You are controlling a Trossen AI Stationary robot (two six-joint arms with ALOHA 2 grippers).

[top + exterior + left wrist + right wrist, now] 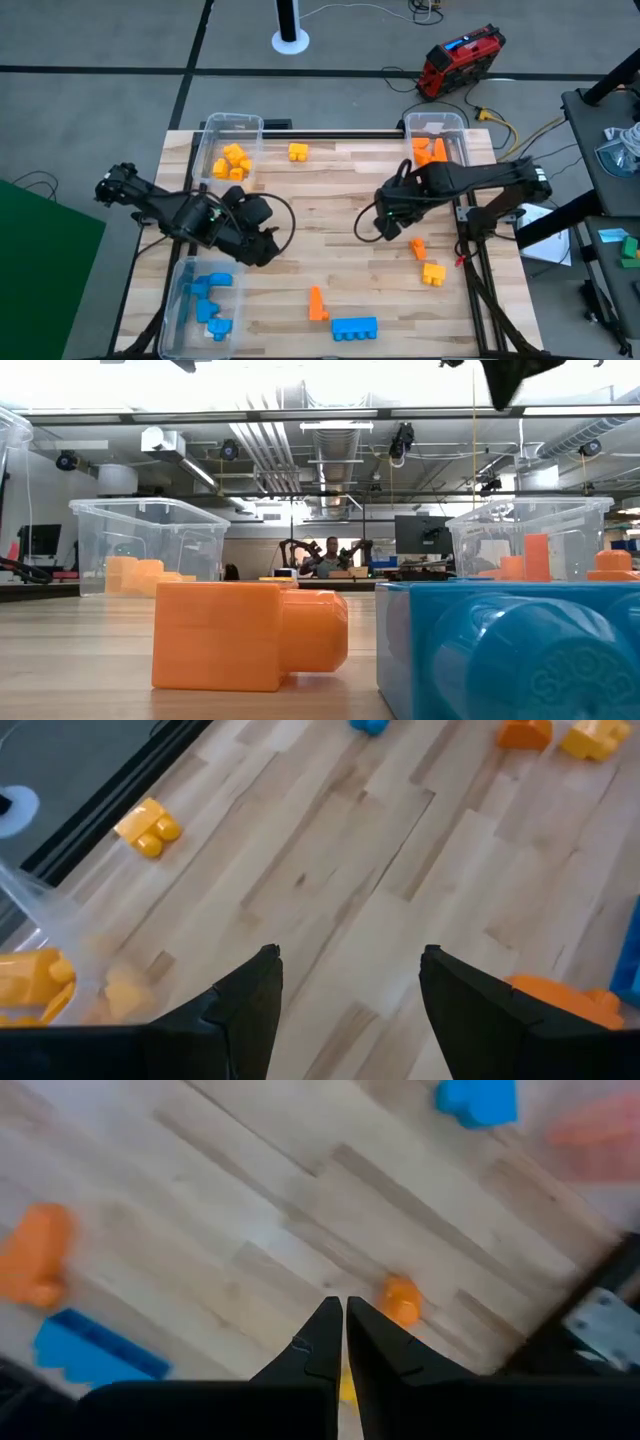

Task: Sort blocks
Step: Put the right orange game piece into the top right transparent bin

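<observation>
Sorting partly done, loose blocks waiting on wooden table [340, 180].

Right gripper [345, 1320] hovering mid-frame in high view, fingers pressed together, holding nothing. Small orange block [417, 247] lying just below-right of it, yellow block [433, 273] lower.

Left gripper [345, 982] hanging at middle left, fingers wide apart, holding nothing (waiting).

Next move, likely: right fingers opening, dropping over orange block, carrying to orange bin [436, 124] at upper right.

Orange tall block [317, 304] and blue long block [354, 328] sitting at bottom middle.

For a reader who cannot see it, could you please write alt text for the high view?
Seen from above, two dark arms work over a wooden table with three clear bins: yellow blocks top left, orange blocks top right, blue blocks bottom left. The left tool and right tool hover mid-table; loose blocks lie scattered around them.
</observation>
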